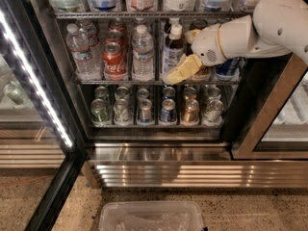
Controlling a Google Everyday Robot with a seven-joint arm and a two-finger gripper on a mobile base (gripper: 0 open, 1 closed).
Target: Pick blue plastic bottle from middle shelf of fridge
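Fridge (159,153) open, middle shelf (120,81) packed. Bottle (171,57) upright there, right of water bottle (143,52). Pincer (182,54) spread wide, just beside bottle's right side, not gripping yet. Risk: off-centre squeeze tipping bottle into neighbours, or slick plastic slipping on pull-out.

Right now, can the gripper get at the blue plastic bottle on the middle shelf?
Probably yes: the gripper is right beside the blue plastic bottle at the front of the middle shelf, nothing visible between them.

Middle shelf (115,82): water bottles (143,52), Coca-Cola can (114,61) and blue plastic bottle (172,49) are carried upright; gripper (182,56), fingers spread, is held just beside that bottle.
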